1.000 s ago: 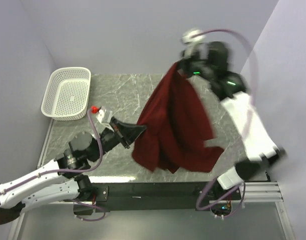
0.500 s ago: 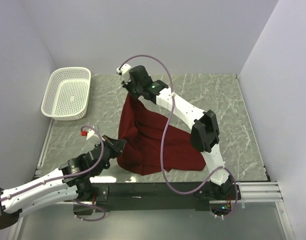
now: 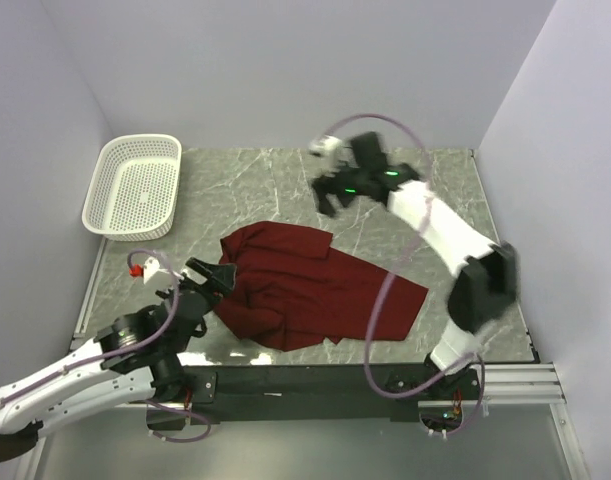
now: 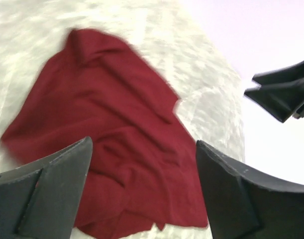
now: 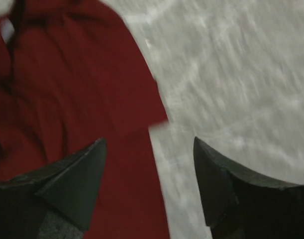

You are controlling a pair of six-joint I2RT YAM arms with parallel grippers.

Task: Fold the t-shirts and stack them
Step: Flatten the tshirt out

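The dark red t-shirt (image 3: pixel 310 290) lies loosely spread and wrinkled on the marble table (image 3: pixel 455 200), held by neither gripper. My left gripper (image 3: pixel 211 275) hovers open at the shirt's near left edge. In the left wrist view the cloth (image 4: pixel 112 144) fills the space below the open left gripper (image 4: pixel 143 144), and the right gripper (image 4: pixel 281 97) shows at the far right. My right gripper (image 3: pixel 335 200) hangs open just beyond the shirt's far edge. Below the open right gripper (image 5: pixel 149 142) the shirt's edge (image 5: pixel 82 99) runs, with a white neck label (image 5: pixel 7 30) at the top left.
A white perforated basket (image 3: pixel 135 185) stands at the table's far left corner. Lilac walls close the table in on the left, back and right. The table's near edge runs just past the shirt's hem.
Both grippers have opened and let go of the t-shirt, which has dropped from hanging to lying on the table. The right arm swung back to the right; the left drew back slightly.
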